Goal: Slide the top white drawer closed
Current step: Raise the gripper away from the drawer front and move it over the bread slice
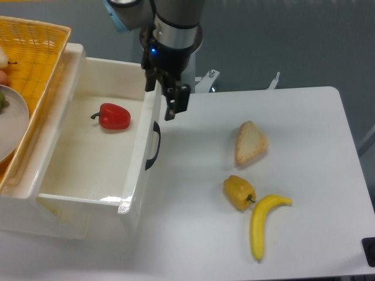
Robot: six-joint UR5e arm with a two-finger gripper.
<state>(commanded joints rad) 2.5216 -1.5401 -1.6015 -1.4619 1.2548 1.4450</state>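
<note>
Gripper (171,100) fingers are shown hanging just outside the front panel of the top white drawer (88,158), near the far end of that panel; whether the fingers are spread or pressed together cannot be told from this angle, and nothing is seen pinched between them. A small blue light is visible on the wrist. The placement on the desk side of the panel is judged to suit a push only once the fingers are lower, since the drawer must travel away from the desk to shut.

The drawer is seen pulled well out at the left edge of the white desk (304,152), its tray fully exposed. A red bell pepper (113,116) lies inside it near the far wall. The curved black handle (154,146) is mounted on the panel face, just below the fingers and apart from them.

A slice of bread (251,142) lies near the middle of the desk, a yellow bell pepper (239,192) and a banana (263,222) towards the near edge, all well apart from the drawer. A wicker basket (41,47) with a plate (13,126) rests on the cabinet top at the far left.

No brand or legible writing can be made out; a small label on the arm is too small to read.
</note>
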